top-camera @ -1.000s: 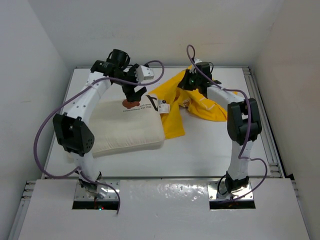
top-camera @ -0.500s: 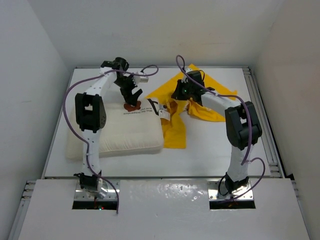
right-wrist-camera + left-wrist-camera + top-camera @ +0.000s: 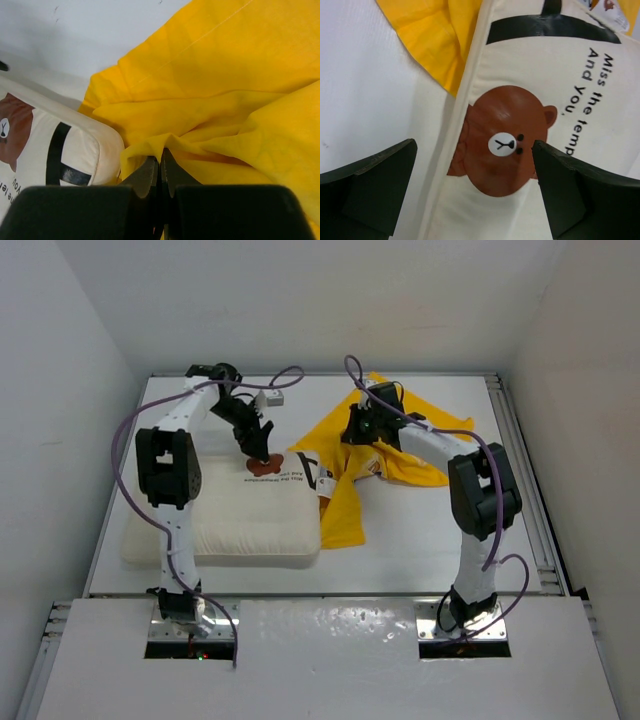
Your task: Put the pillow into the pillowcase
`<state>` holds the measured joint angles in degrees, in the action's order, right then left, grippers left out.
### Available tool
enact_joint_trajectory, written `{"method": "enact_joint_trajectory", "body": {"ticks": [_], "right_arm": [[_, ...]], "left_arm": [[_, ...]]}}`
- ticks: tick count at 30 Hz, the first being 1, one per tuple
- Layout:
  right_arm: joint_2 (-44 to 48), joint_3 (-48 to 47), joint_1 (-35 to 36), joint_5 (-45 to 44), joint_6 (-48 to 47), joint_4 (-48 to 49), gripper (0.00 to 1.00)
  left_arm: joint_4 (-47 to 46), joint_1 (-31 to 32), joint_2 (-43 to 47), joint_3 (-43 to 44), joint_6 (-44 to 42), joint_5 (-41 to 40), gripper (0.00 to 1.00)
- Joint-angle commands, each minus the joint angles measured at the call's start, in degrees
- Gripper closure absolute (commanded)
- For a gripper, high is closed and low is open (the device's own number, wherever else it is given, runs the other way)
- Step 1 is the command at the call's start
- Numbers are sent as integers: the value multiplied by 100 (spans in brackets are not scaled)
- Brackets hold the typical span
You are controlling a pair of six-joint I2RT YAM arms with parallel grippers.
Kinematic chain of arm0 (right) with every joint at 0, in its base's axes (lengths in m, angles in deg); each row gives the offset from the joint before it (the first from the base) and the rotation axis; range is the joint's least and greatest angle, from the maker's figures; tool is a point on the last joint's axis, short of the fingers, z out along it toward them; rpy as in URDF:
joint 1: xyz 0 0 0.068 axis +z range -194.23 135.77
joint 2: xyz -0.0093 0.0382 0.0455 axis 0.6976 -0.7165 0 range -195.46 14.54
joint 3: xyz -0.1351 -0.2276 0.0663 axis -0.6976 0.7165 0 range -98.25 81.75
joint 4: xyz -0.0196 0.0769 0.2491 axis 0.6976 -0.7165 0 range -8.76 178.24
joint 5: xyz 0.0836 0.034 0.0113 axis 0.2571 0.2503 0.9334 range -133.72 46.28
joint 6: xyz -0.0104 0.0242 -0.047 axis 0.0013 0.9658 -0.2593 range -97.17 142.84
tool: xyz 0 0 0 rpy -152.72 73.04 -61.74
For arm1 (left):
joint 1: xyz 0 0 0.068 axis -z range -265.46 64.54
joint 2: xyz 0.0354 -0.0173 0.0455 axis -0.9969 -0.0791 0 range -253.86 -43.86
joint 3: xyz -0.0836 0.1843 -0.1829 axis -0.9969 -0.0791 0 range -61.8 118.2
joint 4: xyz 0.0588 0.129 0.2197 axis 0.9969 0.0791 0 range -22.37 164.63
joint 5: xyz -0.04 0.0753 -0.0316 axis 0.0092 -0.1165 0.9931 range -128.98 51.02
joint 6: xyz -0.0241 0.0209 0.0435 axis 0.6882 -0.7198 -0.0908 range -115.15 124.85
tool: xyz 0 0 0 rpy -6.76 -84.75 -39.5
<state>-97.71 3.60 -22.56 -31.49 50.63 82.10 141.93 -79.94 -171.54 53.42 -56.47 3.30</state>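
The pillow (image 3: 235, 515) lies at the left of the table, cream-white with a brown bear (image 3: 502, 142) and black lettering printed on its far end. My left gripper (image 3: 258, 447) hangs open just above the bear, its fingers (image 3: 375, 175) on either side of it, holding nothing. The yellow pillowcase (image 3: 425, 445) lies crumpled at the back right, with a strip reaching down past the pillow's right corner. My right gripper (image 3: 353, 430) is shut on a raised fold of the pillowcase (image 3: 225, 75), beside the pillow's corner (image 3: 80, 145). Yellow cloth (image 3: 430, 35) also lies next to the pillow's edge.
White walls enclose the table on the left, back and right. A metal rail (image 3: 530, 500) runs along the right edge. Purple cables (image 3: 125, 435) loop off both arms. A white label tag (image 3: 322, 478) sits at the pillow's right corner.
The left arm has swung in and its open gripper has dropped over the bear print. The pillow has slid left and nearer. The right gripper has pulled the yellow fold nearer.
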Motion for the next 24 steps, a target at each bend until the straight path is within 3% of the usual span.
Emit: {"method": "enact_joint_trajectory", "body": {"ticks": [1, 5, 12, 14, 17, 18, 19, 21, 24], "right_arm": [[10, -245, 48, -28, -134, 59, 100], [-78, -297, 65, 16, -134, 68, 100], [-122, -324, 100, 95, -160, 51, 100], [-105, -324, 109, 95, -230, -2, 100], [-87, -315, 109, 43, -274, -46, 100], [-87, -324, 109, 25, -292, -37, 100], [-78, -324, 109, -1, -292, -20, 100], [-96, -367, 109, -1, -274, 6, 100], [-157, -517, 83, 25, -187, 42, 100]], "left_arm": [[137, 89, 814, -427, -309, 126, 0], [67, 222, 491, -984, -285, -692, 0], [-1468, 300, -267, -992, 630, -1512, 0], [-1594, 432, -109, -1273, 376, -1548, 0], [-939, 660, -47, -1528, -326, -1337, 0], [-744, 705, -55, -1572, -458, -1284, 16], [-559, 766, -108, -1590, -703, -1206, 40], [-346, 775, -204, -1512, -636, -1161, 100], [-162, 600, -170, -1188, -478, -828, 100]]}}
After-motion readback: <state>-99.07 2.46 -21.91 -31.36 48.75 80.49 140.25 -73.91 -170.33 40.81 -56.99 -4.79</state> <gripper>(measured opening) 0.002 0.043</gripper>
